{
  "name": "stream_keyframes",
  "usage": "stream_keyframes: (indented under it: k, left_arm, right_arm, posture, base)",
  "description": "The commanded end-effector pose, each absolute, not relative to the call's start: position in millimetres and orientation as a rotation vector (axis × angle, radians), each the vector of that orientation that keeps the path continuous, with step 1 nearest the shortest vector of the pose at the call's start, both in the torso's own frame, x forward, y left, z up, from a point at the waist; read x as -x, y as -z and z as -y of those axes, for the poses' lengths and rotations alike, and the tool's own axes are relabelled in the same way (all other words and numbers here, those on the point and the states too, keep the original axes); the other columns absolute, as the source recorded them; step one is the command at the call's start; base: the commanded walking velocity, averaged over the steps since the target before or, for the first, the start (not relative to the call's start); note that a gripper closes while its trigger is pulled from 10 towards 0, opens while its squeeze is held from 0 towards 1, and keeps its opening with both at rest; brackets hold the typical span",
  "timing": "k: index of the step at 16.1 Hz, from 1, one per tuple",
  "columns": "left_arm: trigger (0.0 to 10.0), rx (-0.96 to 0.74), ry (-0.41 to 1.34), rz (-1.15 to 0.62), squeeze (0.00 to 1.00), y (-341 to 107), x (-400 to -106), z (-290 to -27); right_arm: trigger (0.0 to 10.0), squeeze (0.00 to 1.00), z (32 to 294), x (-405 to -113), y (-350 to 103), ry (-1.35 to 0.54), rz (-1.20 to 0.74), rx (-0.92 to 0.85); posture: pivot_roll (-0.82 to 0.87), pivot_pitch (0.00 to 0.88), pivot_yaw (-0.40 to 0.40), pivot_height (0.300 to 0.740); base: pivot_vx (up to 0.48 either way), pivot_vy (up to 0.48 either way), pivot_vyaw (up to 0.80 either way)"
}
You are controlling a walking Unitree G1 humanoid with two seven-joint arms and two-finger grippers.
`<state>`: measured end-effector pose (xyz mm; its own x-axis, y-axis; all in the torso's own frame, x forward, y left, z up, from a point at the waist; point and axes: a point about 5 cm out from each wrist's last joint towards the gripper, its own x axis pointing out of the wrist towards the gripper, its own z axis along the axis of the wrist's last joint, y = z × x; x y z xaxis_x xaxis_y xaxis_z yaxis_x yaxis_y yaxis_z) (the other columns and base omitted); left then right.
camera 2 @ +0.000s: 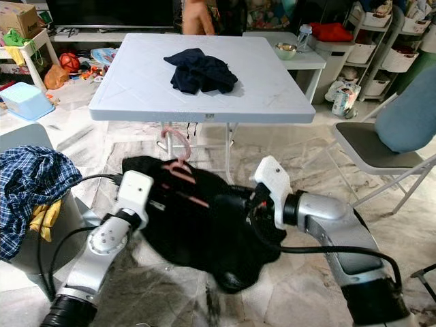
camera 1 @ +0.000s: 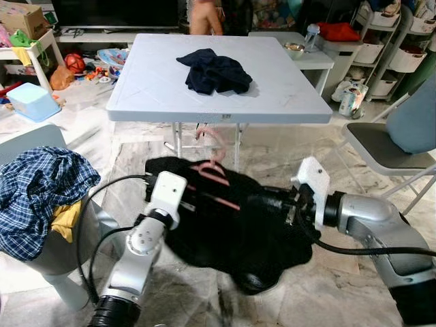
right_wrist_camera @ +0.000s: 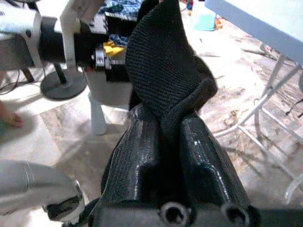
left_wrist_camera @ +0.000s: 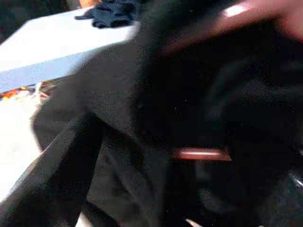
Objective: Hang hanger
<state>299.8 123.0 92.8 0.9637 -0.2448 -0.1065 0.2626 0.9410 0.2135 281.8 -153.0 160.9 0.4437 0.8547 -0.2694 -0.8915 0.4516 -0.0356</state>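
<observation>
I hold a black knitted garment (camera 1: 231, 231) spread between my two arms, low over the marble floor (camera 1: 320, 286) and just in front of the white folding bench (camera 1: 218, 82). A pink plastic hanger (camera 1: 214, 170) sits in the top of the garment, its hook rising toward the bench edge. My right tool (right_wrist_camera: 173, 127) is closed on a fold of the black knit; the two fingers pinch the cloth between them. My left tool (camera 1: 194, 197) is buried in the fabric at the hanger's side, and I cannot tell whether it is clamped or slack.

The main risk, as I judge it, is the hanger slipping out of the neckline: the garment droops heavily below, and if I lift unevenly the weight could drag one shoulder off. The hook could also snag the bench's rim or legs as I rise.

The head views give the whole layout: a dark blue garment (camera 1: 214, 71) on the bench, a checked shirt (camera 1: 37, 191) heaped at my left, a grey chair (camera 1: 385, 146) at my right. The right wrist view alone shows the pinch clearly. The left wrist view is blurred, with pink streaks of hanger (left_wrist_camera: 201, 153) against black cloth.
</observation>
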Motion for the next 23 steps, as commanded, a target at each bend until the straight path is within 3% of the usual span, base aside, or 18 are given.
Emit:
stream_keyframes:
  k: [1,12,19,23]
  left_arm:
    - [10.0,-0.241,0.214,-0.052,0.00,-99,-305,-129]
    - [10.0,-0.340,0.077,-0.128,0.00,-83,-304,-173]
    - [10.0,-0.394,-0.041,-0.147,0.00,-84,-303,-207]
    - [10.0,-0.407,-0.055,-0.146,0.00,-86,-304,-214]
  right_arm:
    - [10.0,0.00,154,-281,-172,-1.105,-0.188,0.197]
    - [10.0,0.00,172,-287,-182,-1.082,-0.209,0.226]
    - [10.0,0.00,211,-287,-174,-1.041,-0.307,0.347]
    - [10.0,0.00,233,-270,-177,-1.155,-0.378,0.425]
  posture:
    - [-0.10,0.000,-0.064,0.740]
    - [-0.10,0.000,-0.068,0.740]
    - [-0.10,0.000,-0.068,0.740]
    - [-0.10,0.000,-0.064,0.740]
  base:
    - [0.000,0.000,0.00]
    - [0.000,0.000,0.00]
    - [0.000,0.000,0.00]
    - [0.000,0.000,0.00]
